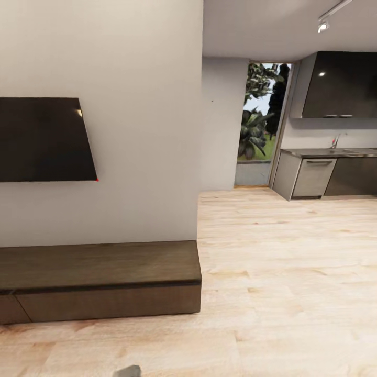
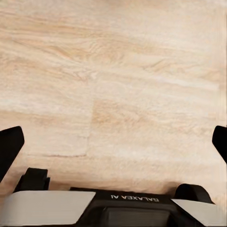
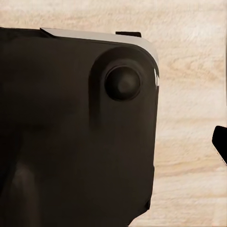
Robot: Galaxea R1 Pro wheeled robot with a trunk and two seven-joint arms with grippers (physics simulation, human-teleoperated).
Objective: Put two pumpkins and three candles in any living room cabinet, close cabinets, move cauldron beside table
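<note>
Cabinet [image 1: 104,283] is sitting low against the wall under a dark TV panel [image 1: 44,139], drawer fronts shut, w/ pale wood floor [image 1: 283,272] running back to kitchen units [image 1: 327,175]. Left gripper [image 2: 113,142] is hanging released over bare floor, fingertips [image 2: 9,146] spread wide. Right claw: black robot housing [image 3: 75,132] is blocking the wrist cam, state can't tell.
</note>
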